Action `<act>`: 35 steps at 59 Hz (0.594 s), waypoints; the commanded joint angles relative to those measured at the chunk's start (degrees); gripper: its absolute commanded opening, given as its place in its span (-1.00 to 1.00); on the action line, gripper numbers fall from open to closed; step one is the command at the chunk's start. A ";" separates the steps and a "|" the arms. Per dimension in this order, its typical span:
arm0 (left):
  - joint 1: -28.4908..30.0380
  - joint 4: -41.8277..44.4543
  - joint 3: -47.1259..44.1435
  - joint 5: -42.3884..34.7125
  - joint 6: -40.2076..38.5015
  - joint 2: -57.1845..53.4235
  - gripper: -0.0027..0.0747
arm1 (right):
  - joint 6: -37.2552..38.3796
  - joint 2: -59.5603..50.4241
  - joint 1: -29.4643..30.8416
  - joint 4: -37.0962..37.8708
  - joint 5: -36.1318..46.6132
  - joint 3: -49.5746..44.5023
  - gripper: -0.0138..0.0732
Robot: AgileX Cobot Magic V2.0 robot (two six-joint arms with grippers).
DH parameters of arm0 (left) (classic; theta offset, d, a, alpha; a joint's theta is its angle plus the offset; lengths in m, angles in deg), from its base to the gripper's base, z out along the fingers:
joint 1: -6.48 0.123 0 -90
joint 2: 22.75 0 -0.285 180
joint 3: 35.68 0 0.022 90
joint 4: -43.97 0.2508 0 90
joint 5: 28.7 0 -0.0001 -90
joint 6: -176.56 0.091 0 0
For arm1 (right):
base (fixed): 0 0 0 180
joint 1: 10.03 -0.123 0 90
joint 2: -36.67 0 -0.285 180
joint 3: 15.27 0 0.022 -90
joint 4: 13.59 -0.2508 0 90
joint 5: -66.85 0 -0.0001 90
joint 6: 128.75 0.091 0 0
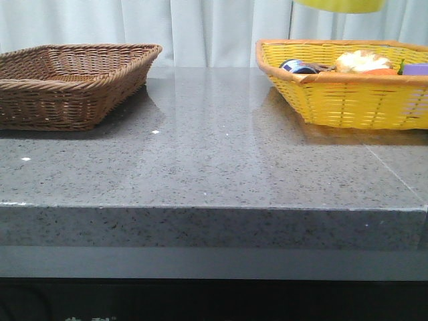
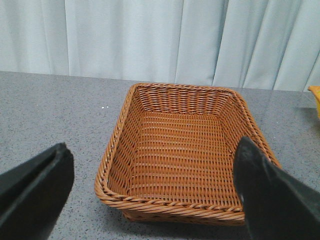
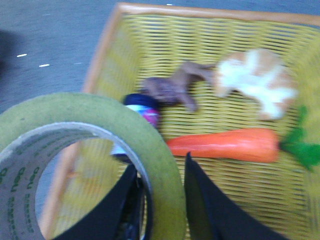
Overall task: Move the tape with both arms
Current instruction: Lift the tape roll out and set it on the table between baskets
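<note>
The yellow tape roll (image 3: 100,125) with its white, green-lettered core is held up in my right gripper (image 3: 162,200), above the yellow basket (image 3: 235,30). One finger is inside the core, the other on the outer wall. In the front view only the roll's lower edge (image 1: 341,5) shows at the top, over the yellow basket (image 1: 348,100); the right gripper itself is out of that view. My left gripper (image 2: 155,195) is open and empty, its fingers (image 2: 35,185) spread wide above the near rim of the empty brown basket (image 2: 180,145).
The yellow basket holds a carrot (image 3: 225,145), a white-and-tan toy (image 3: 257,82), a brown piece (image 3: 172,87) and a dark black-and-blue roll (image 3: 142,110). The brown basket (image 1: 67,80) stands at the table's far left. A white curtain hangs behind.
</note>
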 commanded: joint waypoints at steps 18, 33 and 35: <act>0.04 -0.37 2.15 -4.23 0.00 0.31 0.72 | -2.11 -3.29 -18.57 -0.76 9.12 -7.99 -0.52; 0.04 -0.37 2.15 -4.23 0.00 0.31 0.72 | -2.11 -1.99 -24.64 -0.81 14.12 -16.76 -0.52; 0.04 -0.37 2.15 -4.23 0.00 0.31 0.72 | -2.11 -1.50 -24.89 -0.81 14.21 -17.09 -0.52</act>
